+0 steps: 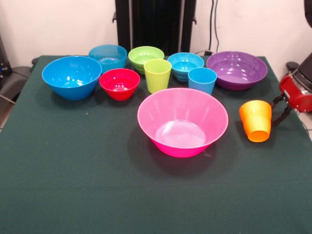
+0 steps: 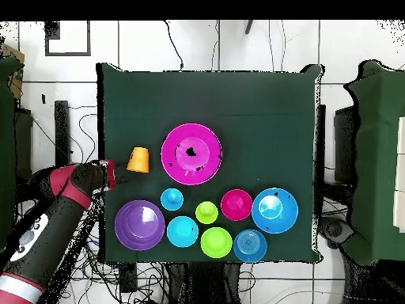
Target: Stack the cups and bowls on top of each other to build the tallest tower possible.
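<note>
The jaws (image 1: 282, 108) sit at the edge of the green tabletop (image 1: 73, 185), at the end of the red and black arm (image 2: 47, 222), and are open beside the orange cup (image 1: 256, 120), which lies tipped on its side with its mouth turned away from them. In the overhead view the same cup (image 2: 138, 160) touches the jaws (image 2: 113, 171) and rests just inside the tabletop edge.

Just beyond the cup from the jaws stands the huge pink bowl (image 1: 183, 122), upright, with nothing inside it. Nothing is stacked; every piece stands alone on the cloth.

The wide purple bowl (image 1: 237, 70) is the nearest of the rest, close beside the jaws. Farther off stand the light blue cup (image 1: 202, 80), the small blue bowl (image 1: 185, 65) and the lime green cup (image 1: 157, 75). Beyond those come the lime green bowl (image 1: 146, 57), the small red bowl (image 1: 119, 83) and the ribbed cyan bowl (image 1: 107, 56). The large blue bowl (image 1: 71, 77) is the farthest from the jaws, on the opposite side of the tabletop
</note>
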Controlling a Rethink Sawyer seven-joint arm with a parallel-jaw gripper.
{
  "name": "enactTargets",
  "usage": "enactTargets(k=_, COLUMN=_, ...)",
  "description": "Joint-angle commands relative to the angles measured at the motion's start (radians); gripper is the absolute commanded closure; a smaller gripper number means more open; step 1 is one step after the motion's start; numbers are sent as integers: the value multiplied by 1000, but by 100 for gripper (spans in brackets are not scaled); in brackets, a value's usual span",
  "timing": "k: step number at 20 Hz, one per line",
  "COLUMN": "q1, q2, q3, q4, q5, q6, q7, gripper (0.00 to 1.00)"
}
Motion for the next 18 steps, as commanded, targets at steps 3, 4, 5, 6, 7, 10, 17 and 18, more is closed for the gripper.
enactTargets(k=3, q1=-46, q2=-46, q3=112, q4=47, q5=-28, q6=-48, q7=36, gripper=0)
enactTargets(k=4, q1=-51, q2=-67, q3=112, q4=53, q5=-34, q6=-34, q7=18, gripper=0)
enactTargets(k=5, q1=-58, q2=-100, q3=116, q4=68, q5=-39, q6=-25, q7=-7, gripper=0)
enactTargets(k=6, q1=-62, q2=-115, q3=117, q4=73, q5=-42, q6=-19, q7=-17, gripper=0)
enactTargets(k=7, q1=-65, q2=-127, q3=118, q4=76, q5=-44, q6=-13, q7=-25, gripper=0)
enactTargets(k=10, q1=-79, q2=-149, q3=124, q4=83, q5=-52, q6=-11, q7=-46, gripper=0)
enactTargets(k=17, q1=-118, q2=-264, q3=113, q4=89, q5=-93, q6=97, q7=-118, gripper=0)
enactTargets(k=18, q1=-124, q2=-273, q3=113, q4=86, q5=-99, q6=108, q7=-124, gripper=0)
